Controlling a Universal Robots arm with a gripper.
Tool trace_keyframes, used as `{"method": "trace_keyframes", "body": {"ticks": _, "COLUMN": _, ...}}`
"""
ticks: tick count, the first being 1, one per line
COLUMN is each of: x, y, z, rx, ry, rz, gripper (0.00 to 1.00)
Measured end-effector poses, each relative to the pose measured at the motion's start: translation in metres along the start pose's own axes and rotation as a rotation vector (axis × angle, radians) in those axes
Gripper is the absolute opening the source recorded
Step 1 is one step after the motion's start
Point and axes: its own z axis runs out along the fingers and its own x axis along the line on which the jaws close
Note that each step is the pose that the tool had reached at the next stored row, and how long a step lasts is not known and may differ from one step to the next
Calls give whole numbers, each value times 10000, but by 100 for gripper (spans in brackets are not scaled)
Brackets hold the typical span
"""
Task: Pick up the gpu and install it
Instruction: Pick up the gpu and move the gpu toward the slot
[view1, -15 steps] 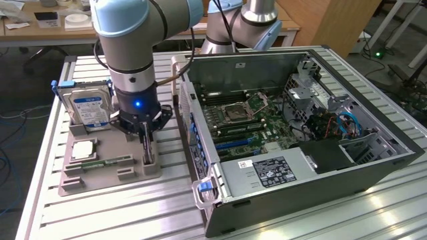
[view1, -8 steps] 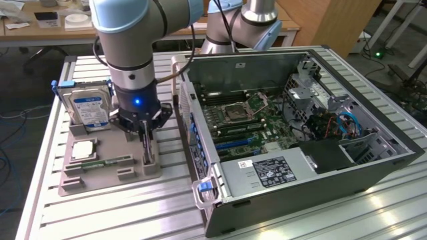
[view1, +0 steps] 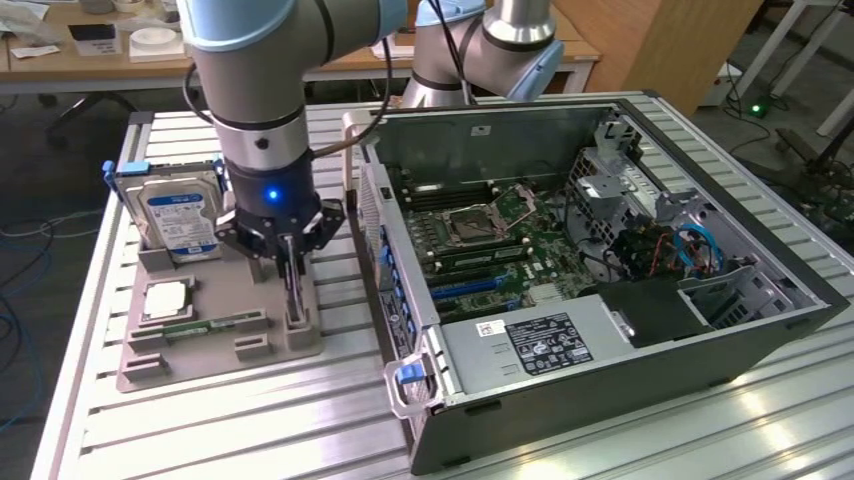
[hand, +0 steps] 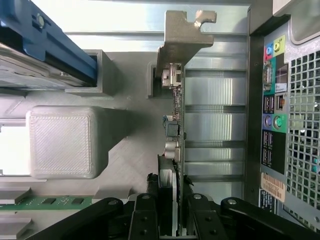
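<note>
Exterior view, from its left to its right. A silver hard drive (view1: 180, 220) with a blue label stands upright in a grey, matte, layered-plastic holder (view1: 160, 365). The holder also carries a square processor (view1: 167, 298) and a narrow green memory stick (view1: 214, 325), and it rests on a ribbed metal surface (view1: 240, 420). The gpu (view1: 294, 300) stands on edge in a slot at the holder's right side. The end effector (view1: 291, 268) comes down from above, its black jaws pinching the card's upper edge.

In the wrist view the gpu (hand: 172, 130) appears edge-on, with its bent silver bracket (hand: 182, 35) at the far end and the end effector (hand: 167, 200) clamped across the board.

The card is judged light and stiff but fragile. The bare board edge, away from its components, seems the safest place to grip it.

Further right lies the open steel computer case (view1: 747, 330), exposing a green motherboard (view1: 494, 240).
</note>
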Motion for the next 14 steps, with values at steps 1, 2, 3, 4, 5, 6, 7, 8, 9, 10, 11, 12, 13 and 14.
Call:
{"method": "trace_keyframes", "body": {"ticks": 1, "x": 0, "y": 0, "z": -11, "rx": -1, "ry": 0, "rz": 0, "gripper": 27}}
{"method": "trace_keyframes", "body": {"ticks": 2, "x": 0, "y": 0, "z": -20, "rx": -4, "ry": 0, "rz": 0, "gripper": 27}}
{"method": "trace_keyframes", "body": {"ticks": 3, "x": -1, "y": 1, "z": -29, "rx": -6, "ry": 0, "rz": -1, "gripper": 27}}
{"method": "trace_keyframes", "body": {"ticks": 4, "x": -1, "y": 1, "z": -35, "rx": -10, "ry": -1, "rz": 0, "gripper": 27}}
{"method": "trace_keyframes", "body": {"ticks": 5, "x": -1, "y": 1, "z": -45, "rx": -10, "ry": -1, "rz": 0, "gripper": 27}}
{"method": "trace_keyframes", "body": {"ticks": 6, "x": -1, "y": 1, "z": -56, "rx": -13, "ry": 0, "rz": 0, "gripper": 27}}
{"method": "trace_keyframes", "body": {"ticks": 7, "x": -1, "y": 2, "z": -70, "rx": -18, "ry": 0, "rz": 0, "gripper": 27}}
{"method": "trace_keyframes", "body": {"ticks": 8, "x": -1, "y": 2, "z": -81, "rx": -24, "ry": 1, "rz": 0, "gripper": 27}}
{"method": "trace_keyframes", "body": {"ticks": 9, "x": -1, "y": 2, "z": -88, "rx": -30, "ry": 0, "rz": 0, "gripper": 27}}
{"method": "trace_keyframes", "body": {"ticks": 10, "x": -1, "y": 2, "z": -94, "rx": -32, "ry": 0, "rz": 1, "gripper": 27}}
{"method": "trace_keyframes", "body": {"ticks": 11, "x": -1, "y": 3, "z": -100, "rx": -34, "ry": 0, "rz": 1, "gripper": 27}}
{"method": "trace_keyframes", "body": {"ticks": 12, "x": -2, "y": 3, "z": -107, "rx": -38, "ry": 1, "rz": 0, "gripper": 27}}
{"method": "trace_keyframes", "body": {"ticks": 13, "x": -2, "y": 3, "z": -116, "rx": -42, "ry": 1, "rz": 1, "gripper": 27}}
{"method": "trace_keyframes", "body": {"ticks": 14, "x": -2, "y": 3, "z": -127, "rx": -47, "ry": 1, "rz": 1, "gripper": 27}}
